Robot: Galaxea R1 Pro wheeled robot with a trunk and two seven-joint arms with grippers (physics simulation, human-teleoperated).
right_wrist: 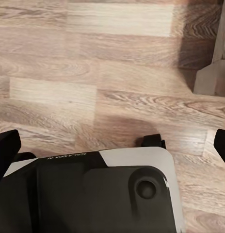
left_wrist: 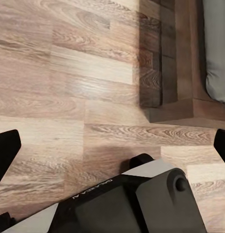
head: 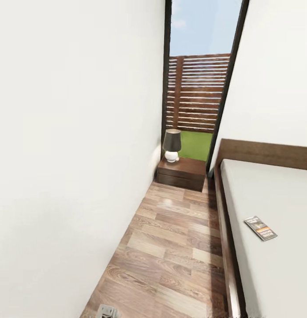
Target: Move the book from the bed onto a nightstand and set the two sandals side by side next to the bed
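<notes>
You see the book [head: 260, 228] lying flat on the bed [head: 277, 207]'s pale mattress; the dark nightstand [head: 182, 173] stands against the far wall.

Both arms are hanging low, each wrist pointing its claw down toward the floor. The left claw [left_wrist: 112, 145] is showing its dark fingertips [left_wrist: 6, 150] spread wide apart, with nothing between them. The right claw [right_wrist: 112, 145] is likewise gaping, its fingertips [right_wrist: 6, 148] well apart and gripping nothing. The robot's dark and white base [right_wrist: 103, 194] is sitting beneath each wrist.
</notes>
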